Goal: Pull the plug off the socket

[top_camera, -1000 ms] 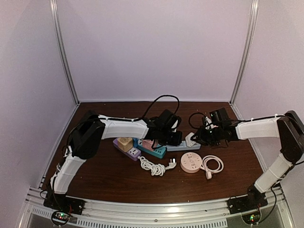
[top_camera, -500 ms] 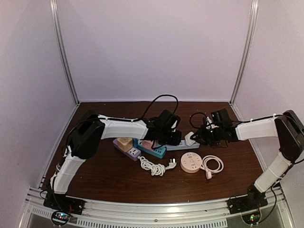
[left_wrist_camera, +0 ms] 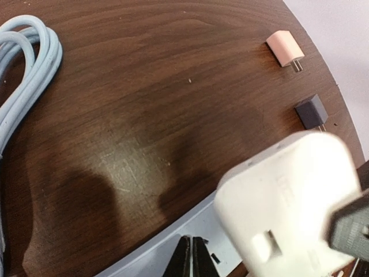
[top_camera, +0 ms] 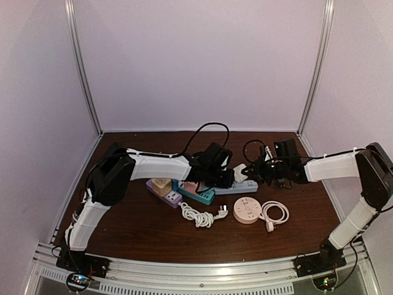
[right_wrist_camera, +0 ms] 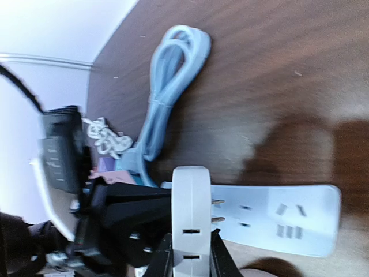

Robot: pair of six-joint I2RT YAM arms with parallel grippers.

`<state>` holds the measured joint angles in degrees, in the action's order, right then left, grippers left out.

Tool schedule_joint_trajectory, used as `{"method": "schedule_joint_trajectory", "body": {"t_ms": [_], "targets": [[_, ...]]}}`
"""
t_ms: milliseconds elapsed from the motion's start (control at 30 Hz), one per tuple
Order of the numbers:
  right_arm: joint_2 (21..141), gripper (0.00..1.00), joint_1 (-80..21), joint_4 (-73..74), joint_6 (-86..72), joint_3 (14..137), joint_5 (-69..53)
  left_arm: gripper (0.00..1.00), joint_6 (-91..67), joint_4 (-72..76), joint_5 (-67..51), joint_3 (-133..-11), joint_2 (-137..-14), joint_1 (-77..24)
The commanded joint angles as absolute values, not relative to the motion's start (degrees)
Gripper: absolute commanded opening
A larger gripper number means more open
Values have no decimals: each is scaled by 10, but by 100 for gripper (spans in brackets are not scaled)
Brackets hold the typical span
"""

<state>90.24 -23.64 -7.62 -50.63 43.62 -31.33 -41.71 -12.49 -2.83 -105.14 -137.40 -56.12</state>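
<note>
A white plug (right_wrist_camera: 191, 202) sits between my right gripper's (right_wrist_camera: 191, 247) fingers, its two metal prongs bare and clear of the pale blue power strip (right_wrist_camera: 277, 219). In the top view the plug (top_camera: 241, 174) hangs just above the strip's (top_camera: 249, 187) middle, with the right gripper (top_camera: 250, 172) shut on it. My left gripper (left_wrist_camera: 192, 255) is shut and empty, its tips pressed down on the strip (left_wrist_camera: 173, 254) beside the plug (left_wrist_camera: 288, 202). In the top view the left gripper (top_camera: 225, 176) is at the strip's left end.
A pink round socket (top_camera: 247, 210) with a white cord (top_camera: 274, 212), a coiled white cord (top_camera: 198, 216), a purple strip (top_camera: 164, 192) and a teal strip (top_camera: 196, 193) lie near. A pink adapter (left_wrist_camera: 285, 49) and a grey one (left_wrist_camera: 311, 111) lie behind. A black cable (top_camera: 209, 130) arches at the back.
My right gripper has moved left and up with the white plug, and the plug's prongs have come out of the strip. The left gripper has stayed on the strip.
</note>
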Motion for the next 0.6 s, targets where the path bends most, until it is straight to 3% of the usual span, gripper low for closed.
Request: {"method": "schedule_joint_trajectory", "body": {"t_ms": [0, 133, 567], "targets": [[876, 0, -244, -223, -520, 466, -383, 5, -419, -268, -27, -1003, -1442, -568], [873, 0, -243, -206, -515, 474, -374, 4, -422, -268, -26, -1003, -1442, -570], [895, 0, -240, 164, -327, 640, -124, 10, -359, -294, -18, -1122, -1371, -570]]}}
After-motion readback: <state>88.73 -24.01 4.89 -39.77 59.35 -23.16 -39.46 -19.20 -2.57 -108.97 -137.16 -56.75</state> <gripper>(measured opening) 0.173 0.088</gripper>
